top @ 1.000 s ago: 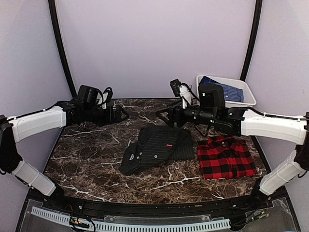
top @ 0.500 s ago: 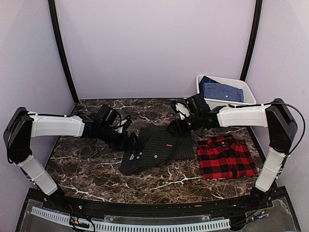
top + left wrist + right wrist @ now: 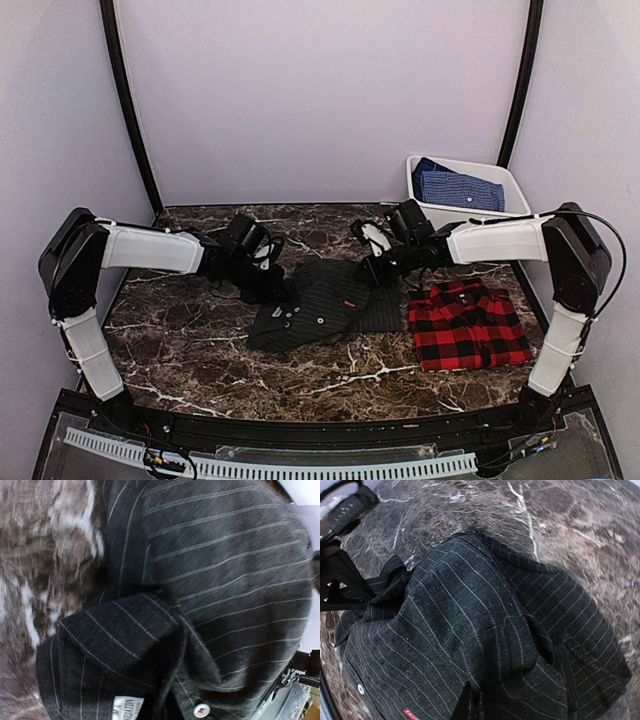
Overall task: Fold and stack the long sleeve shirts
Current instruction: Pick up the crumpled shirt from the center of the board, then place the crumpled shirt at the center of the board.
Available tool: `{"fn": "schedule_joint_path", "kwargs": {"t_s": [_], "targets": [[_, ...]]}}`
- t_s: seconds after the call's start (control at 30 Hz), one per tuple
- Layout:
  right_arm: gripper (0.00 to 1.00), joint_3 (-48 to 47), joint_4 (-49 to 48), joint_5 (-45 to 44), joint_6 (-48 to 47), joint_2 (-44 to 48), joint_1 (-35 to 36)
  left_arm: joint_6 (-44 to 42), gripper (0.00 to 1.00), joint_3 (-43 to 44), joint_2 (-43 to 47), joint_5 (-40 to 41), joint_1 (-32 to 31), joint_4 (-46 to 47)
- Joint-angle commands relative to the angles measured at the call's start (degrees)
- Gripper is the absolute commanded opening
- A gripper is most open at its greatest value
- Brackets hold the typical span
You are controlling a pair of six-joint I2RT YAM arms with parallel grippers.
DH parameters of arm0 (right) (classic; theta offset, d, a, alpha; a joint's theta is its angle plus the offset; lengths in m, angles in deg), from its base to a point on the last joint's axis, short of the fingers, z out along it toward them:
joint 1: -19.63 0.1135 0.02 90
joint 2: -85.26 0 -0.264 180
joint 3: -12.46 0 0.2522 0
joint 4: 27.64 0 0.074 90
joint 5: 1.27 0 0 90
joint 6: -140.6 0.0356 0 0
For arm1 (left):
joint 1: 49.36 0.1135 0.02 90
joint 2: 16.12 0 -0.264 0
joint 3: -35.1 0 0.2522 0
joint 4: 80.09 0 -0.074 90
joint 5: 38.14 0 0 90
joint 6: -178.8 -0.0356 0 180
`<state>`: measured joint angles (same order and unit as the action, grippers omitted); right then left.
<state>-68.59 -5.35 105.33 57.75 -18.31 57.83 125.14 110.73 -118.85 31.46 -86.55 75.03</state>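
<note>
Facing lilac walls, marble table holds pinstriped shirt, left pincer clamped on it, right pincer unclear.

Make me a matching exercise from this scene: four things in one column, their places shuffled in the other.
1 pinstriped shirt
2 plaid shirt
3 blue cloth
4 left pincer

A in the white bin
B middle of the table
C folded flat, on the table's right side
D at the pinstriped shirt's left edge

Pairs: 1-B, 2-C, 3-A, 4-D
</note>
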Motion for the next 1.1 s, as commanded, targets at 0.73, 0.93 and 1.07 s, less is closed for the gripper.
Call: {"fn": "schedule_joint_path", "kwargs": {"t_s": [0.73, 0.93, 1.07], "targets": [[0.0, -8.6, -3.96, -0.11, 8.89, 3.19, 23.43, 0.45, 0.0, 25.1, -1.87, 4.94, 18.01, 11.58], [0.28, -15.38, -3.88, 2.6, 9.16, -5.56, 24.53, 8.36, 0.23, 2.94, 5.03, 4.33, 25.43, 18.7], [0.49, -16.62, -2.02, 1.55, 7.89, -3.57, 22.69, 8.9, 0.52, -0.61, 7.01, 5.94, 26.36, 18.1]]}}
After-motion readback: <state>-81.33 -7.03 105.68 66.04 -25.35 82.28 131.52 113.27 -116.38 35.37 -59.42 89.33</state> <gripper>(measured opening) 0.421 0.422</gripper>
